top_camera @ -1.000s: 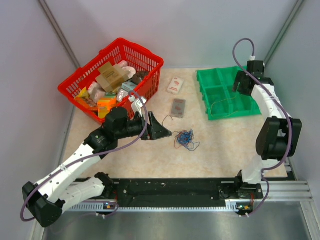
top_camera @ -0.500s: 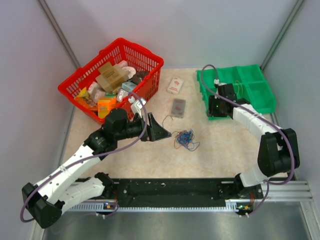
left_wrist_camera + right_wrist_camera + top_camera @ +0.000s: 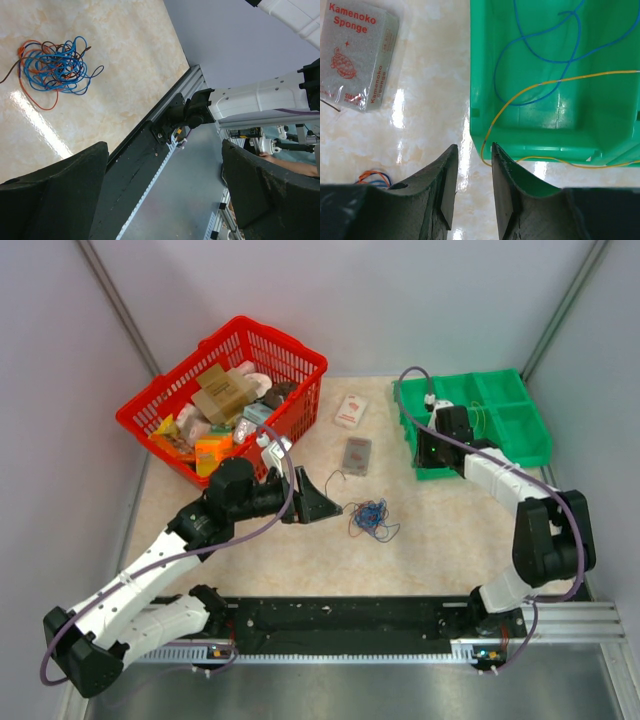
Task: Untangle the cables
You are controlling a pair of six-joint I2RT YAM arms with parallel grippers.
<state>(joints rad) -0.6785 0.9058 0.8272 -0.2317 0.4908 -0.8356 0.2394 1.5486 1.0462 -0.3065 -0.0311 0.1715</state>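
right arm doubles back over the green tray (image 3: 535,125), wrist tipped down at its near left corner. right gripper (image 3: 473,147) fingers stand a slim gap apart around a yellow wire (image 3: 530,86) trailing over the tray's wall, not squeezing it. the tangle of cables (image 3: 371,517) lies well left of the tray. beyond it the left arm stretches low, left gripper (image 3: 162,150) spread wide.

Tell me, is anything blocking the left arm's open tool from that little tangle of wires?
Nothing visible does. Only bare table lies between the left tool and the tangle of cables, which lies apart from it, untouched.
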